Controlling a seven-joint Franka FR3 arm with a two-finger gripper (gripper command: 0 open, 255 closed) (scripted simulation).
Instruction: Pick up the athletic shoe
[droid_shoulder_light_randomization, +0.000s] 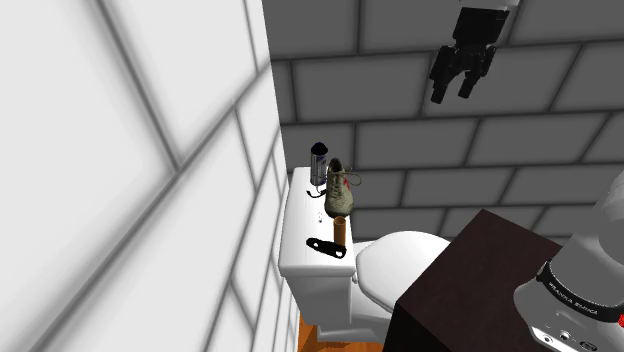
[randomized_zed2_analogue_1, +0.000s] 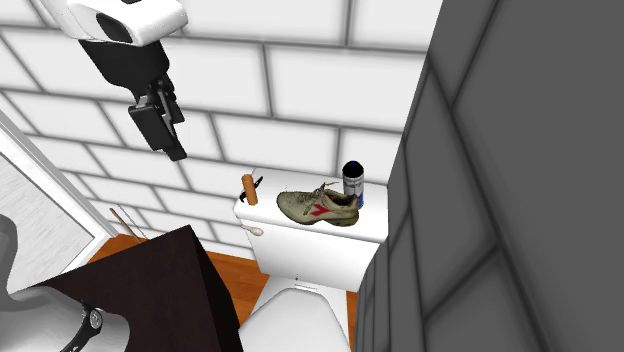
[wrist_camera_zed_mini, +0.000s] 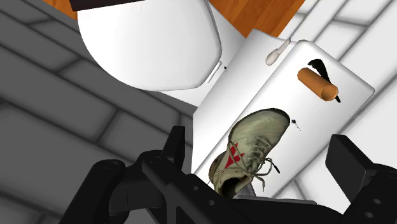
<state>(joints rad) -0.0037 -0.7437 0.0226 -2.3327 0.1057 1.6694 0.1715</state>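
Nearest: dark stand (droid_shoulder_light_randomization: 470, 265). Next out: white toilet lid (droid_shoulder_light_randomization: 400, 262), closed. Behind it, the tank lid (randomized_zed2_analogue_1: 292, 232) serves as the surface.

The athletic shoe (randomized_zed2_analogue_1: 318, 207) is set upright on its sole mid-tank. A brown cylinder (randomized_zed2_analogue_1: 248, 189) is placed off the toe end and a dark-capped can (randomized_zed2_analogue_1: 353, 183) just beside the heel. A flat black item (droid_shoulder_light_randomization: 326, 247) is seen by the cylinder. The tiled wall (randomized_zed2_analogue_1: 300, 80) is directly behind.

Handling, judged:
- The shoe is expected to be light, with a soft, compressible upper and a stiffer sole.
- It is judged neither fragile nor slippery.
- The laces are loose and should not be relied on as a hold.
- The best hold is judged to be across the midfoot, with the sides pinched just above the sole. The heel collar is kept as a fallback.
- The can could be knocked over if the heel end is crowded.

Arm pose: the claw (droid_shoulder_light_randomization: 460, 75) is held high above the tank, well apart from the shoe and pitched down toward it. Its fingers (wrist_camera_zed_mini: 175, 143) are spread wide and nothing is gripped. In the wrist view the shoe is framed between them, lying diagonal to the closing line. A wrist turn to square across the shoe's width, then a descent, is thought to be needed.
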